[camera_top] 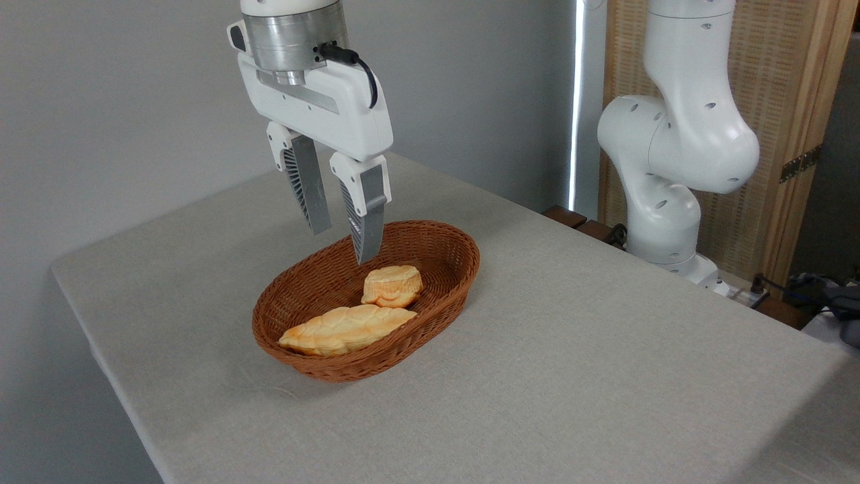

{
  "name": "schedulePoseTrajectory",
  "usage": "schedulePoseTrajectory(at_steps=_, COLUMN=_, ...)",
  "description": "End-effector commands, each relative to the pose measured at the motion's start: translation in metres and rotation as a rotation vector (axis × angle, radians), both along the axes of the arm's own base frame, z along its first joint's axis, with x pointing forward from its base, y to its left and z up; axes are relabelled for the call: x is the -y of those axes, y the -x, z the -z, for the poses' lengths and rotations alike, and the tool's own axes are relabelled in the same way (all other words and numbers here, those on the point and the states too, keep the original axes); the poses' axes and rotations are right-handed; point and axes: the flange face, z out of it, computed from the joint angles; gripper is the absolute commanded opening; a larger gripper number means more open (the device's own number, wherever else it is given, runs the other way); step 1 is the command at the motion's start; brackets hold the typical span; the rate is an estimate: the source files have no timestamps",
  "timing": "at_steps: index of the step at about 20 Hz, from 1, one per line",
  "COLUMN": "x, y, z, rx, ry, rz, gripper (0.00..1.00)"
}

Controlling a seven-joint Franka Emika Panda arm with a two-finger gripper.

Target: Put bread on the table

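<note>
Bread (in basket) below open hand.

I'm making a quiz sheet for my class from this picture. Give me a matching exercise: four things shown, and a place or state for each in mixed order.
Things:
1. small round golden bun
2. long braided pale-golden loaf
3. oval brown wicker basket
4. white two-finger gripper

Places or states:
A. open, above the basket
B. standing on the grey-clothed table
C. along the basket's near side
D. towards the back of the basket, behind the loaf

Pairs: 1-D, 2-C, 3-B, 4-A
</note>
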Motion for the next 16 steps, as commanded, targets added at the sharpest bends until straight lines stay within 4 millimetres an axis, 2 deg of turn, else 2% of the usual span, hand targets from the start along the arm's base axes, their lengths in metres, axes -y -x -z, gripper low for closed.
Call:
schedulePoseTrajectory(at_steps=1, x=-0.003, y=0.019, z=-0.005, rx=0.014, ry=0.015, rz=0.008, gripper=1.0)
schedulePoseTrajectory(at_steps=4, x=0.01, y=0.045, z=0.01, rx=0.05, ry=0.002, rz=0.026, gripper=1.0)
schedulePoseTrajectory(at_steps=7, x=0.036, y=0.06, z=0.029, rx=0.068, ry=-0.012, rz=0.071, gripper=1.0)
schedulePoseTrajectory(at_steps=9, x=0.066, y=0.073, z=0.061, rx=0.081, ry=-0.03, rz=0.129, gripper=1.0)
schedulePoseTrajectory(at_steps=12, x=0.098, y=0.083, z=0.098, rx=0.082, ry=-0.052, rz=0.196, gripper=1.0)
schedulePoseTrajectory(at_steps=14, x=0.109, y=0.094, z=0.121, rx=0.049, ry=-0.071, rz=0.232, gripper=1.0)
schedulePoseTrajectory(at_steps=16, x=0.12, y=0.101, z=0.135, rx=0.023, ry=-0.082, rz=0.288, gripper=1.0)
